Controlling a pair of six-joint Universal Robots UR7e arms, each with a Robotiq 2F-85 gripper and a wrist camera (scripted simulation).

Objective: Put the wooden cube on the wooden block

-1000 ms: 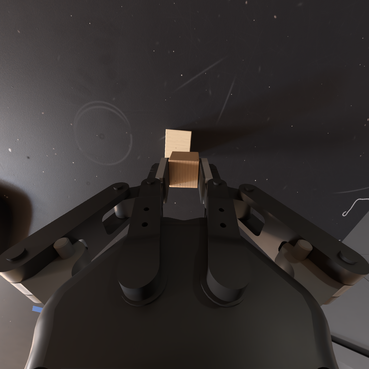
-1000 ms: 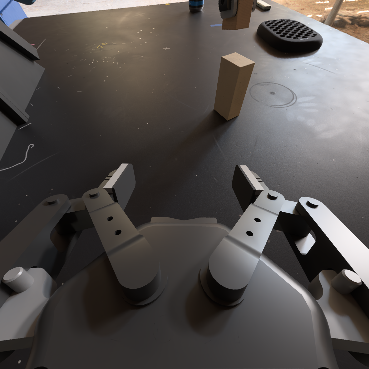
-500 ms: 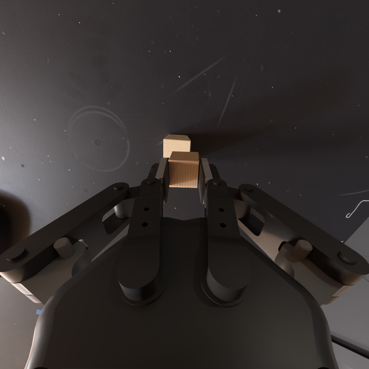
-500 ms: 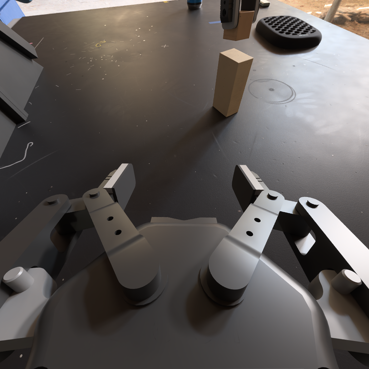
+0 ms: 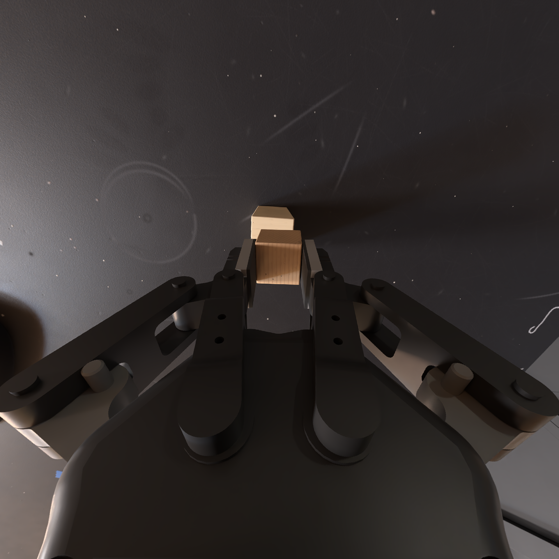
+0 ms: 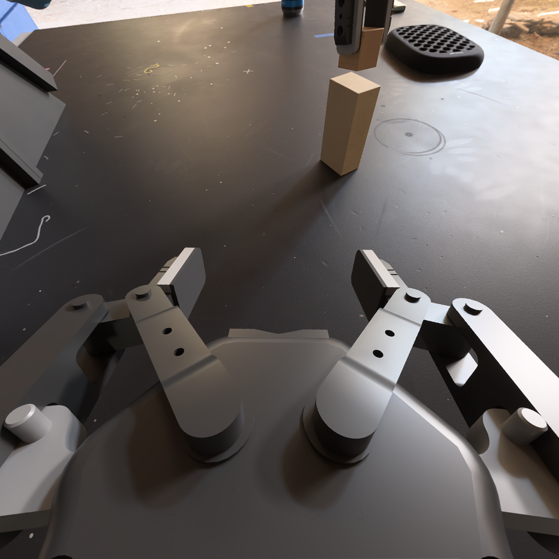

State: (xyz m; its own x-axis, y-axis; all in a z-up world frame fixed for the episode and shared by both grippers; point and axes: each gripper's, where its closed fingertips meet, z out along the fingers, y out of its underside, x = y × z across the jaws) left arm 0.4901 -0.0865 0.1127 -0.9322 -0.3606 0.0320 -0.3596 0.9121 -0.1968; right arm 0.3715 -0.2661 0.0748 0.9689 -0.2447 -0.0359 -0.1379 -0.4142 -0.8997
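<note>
My left gripper (image 5: 278, 251) is shut on the wooden cube (image 5: 278, 257) and holds it in the air. The pale wooden block (image 5: 272, 222) stands upright on the dark table just beyond and below the cube. In the right wrist view the block (image 6: 348, 127) stands at upper right, and the cube (image 6: 363, 51) hangs a small gap above its top, held by the left gripper (image 6: 360, 39). My right gripper (image 6: 278, 272) is open and empty, low over the table, well short of the block.
A black perforated pad (image 6: 435, 48) lies behind the block on the right. A blue and black can (image 6: 292, 6) stands at the far edge. Grey slabs (image 6: 24, 99) sit at the left. The table (image 6: 211, 169) bears scratches and a ring mark (image 6: 410, 136).
My left gripper has come down with the cube, closing on the block's top until only a small gap is left. The right gripper has stayed open and nearly still.
</note>
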